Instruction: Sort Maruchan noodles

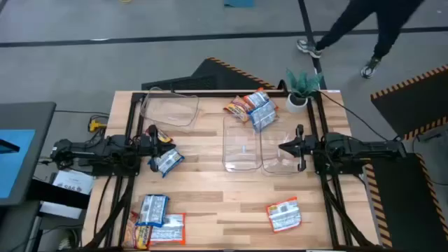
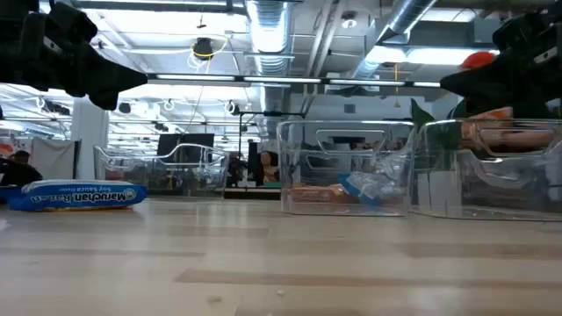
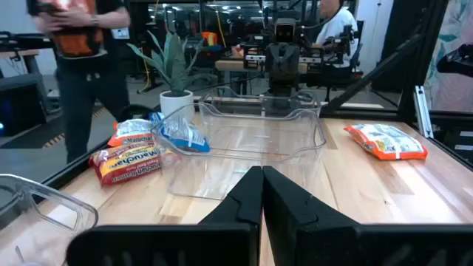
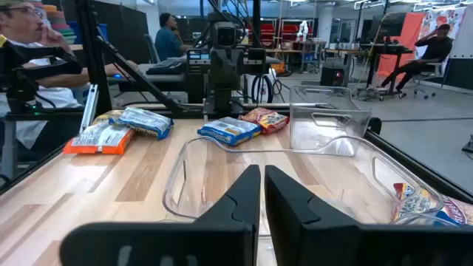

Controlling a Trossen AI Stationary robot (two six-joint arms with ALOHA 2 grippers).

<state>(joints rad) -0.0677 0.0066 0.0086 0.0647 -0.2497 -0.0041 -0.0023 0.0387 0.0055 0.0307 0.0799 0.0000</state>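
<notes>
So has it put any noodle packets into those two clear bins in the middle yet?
No: from above both middle bins look empty, and the packets lie on the table.

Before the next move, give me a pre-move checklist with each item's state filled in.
1. Left gripper empty: ok, fingers shut on nothing.
2. Right gripper empty: ok, slightly open, poised over one of the middle bins.
3. Two middle bins free to receive: ok, no packet inside in the high view.
4. Nearest target free: ok, the blue packet lies flat by the left gripper, nothing on it.
5. Far pile separated: not ok, packets overlap.
6. Person clear of the table: ok, on the floor beyond its far edge.
</notes>
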